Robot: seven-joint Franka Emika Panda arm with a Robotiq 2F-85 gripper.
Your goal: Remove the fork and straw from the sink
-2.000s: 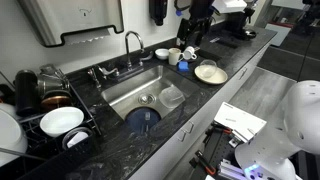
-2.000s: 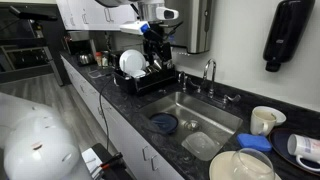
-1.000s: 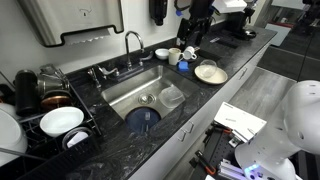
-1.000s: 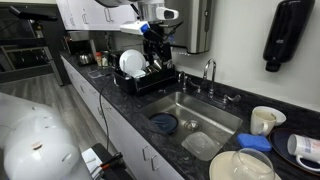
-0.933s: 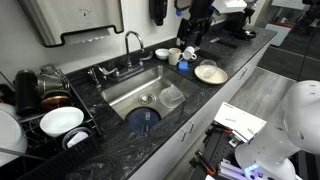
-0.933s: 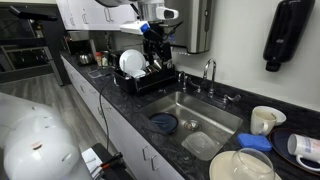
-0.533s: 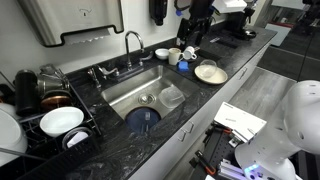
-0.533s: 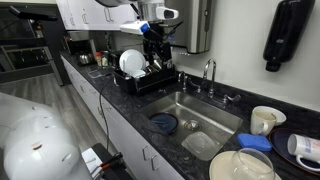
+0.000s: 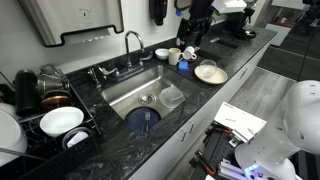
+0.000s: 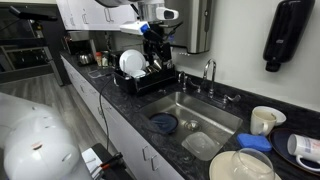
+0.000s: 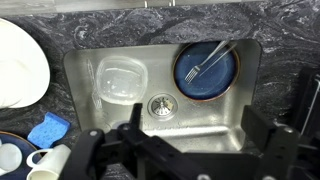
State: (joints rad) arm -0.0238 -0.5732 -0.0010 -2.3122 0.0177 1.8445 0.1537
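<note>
My gripper (image 11: pixel 190 150) hangs wide and empty above the rectangular stainless-steel sink (image 11: pixel 232 115). Ahead and slightly right of it, a silver metal fork (image 11: pixel 207 62) lies on a round blue dish (image 11: pixel 218 82).

Blue plate (image 9: pixel 143 118) and clear tub (image 9: pixel 172 97) in sink (image 9: pixel 121 94)

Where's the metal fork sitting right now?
In the wrist view, the silver metal fork lies on the round blue plate inside the stainless-steel sink, right of the round drain.
</note>
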